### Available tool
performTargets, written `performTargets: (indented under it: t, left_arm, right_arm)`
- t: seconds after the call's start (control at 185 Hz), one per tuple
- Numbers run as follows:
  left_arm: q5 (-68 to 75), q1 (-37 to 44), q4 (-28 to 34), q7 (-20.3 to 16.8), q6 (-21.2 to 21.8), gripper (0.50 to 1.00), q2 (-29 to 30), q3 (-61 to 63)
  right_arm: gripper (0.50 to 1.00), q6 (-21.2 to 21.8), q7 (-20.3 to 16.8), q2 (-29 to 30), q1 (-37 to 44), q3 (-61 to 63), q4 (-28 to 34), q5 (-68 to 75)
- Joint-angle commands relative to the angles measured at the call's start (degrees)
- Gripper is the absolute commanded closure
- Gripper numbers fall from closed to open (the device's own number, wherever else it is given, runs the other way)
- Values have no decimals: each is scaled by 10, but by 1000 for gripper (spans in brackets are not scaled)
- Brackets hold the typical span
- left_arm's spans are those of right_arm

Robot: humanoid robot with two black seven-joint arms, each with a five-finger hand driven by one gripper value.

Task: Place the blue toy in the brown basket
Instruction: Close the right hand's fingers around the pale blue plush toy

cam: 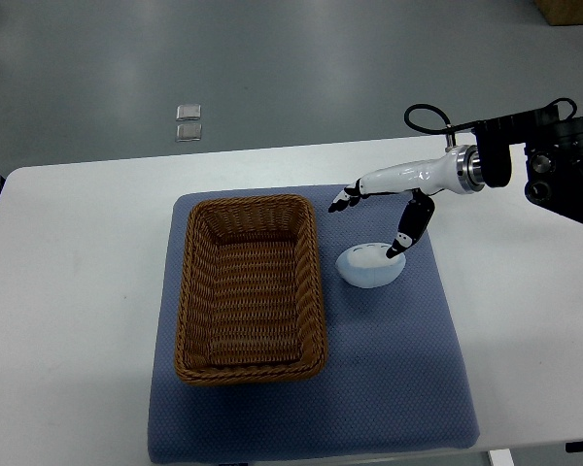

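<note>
A pale blue, rounded toy [371,266] lies on the blue mat [408,369], just right of the brown wicker basket [189,291]. The basket holds nothing. My right hand [374,218] reaches in from the right and hovers over the toy. Its fingers [346,201] stretch left toward the basket's far right corner, while the thumb [400,245] points down and is above the toy's upper right side. The hand is spread and does not enclose the toy. My left arm is out of the picture.
The mat lies on a white table [78,291]. Grey floor lies beyond the far edge, with two small clear squares [188,122] on it. Dark robot hardware [564,165] sits at the right edge.
</note>
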Motion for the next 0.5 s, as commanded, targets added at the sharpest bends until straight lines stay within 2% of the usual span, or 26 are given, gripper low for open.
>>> performTargets:
  t: [0.0, 0.086, 0.162, 0.496]
  left_arm:
    - [-1, 0, 0, 1, 0, 500, 0, 0]
    - [0, -1, 0, 1, 0, 500, 0, 0]
    - [0, 0, 0, 0, 0, 500, 0, 0]
    - [0, 0, 0, 1, 0, 500, 0, 0]
  right_arm:
    - [595, -1, -22, 4, -12, -10, 0, -5]
    - [597, -1, -64, 12, -26, -11, 0, -5]
    - [597, -3, -81, 15, -30, -11, 0, -4]
    - [597, -9, -90, 40, -40, -9, 0, -6]
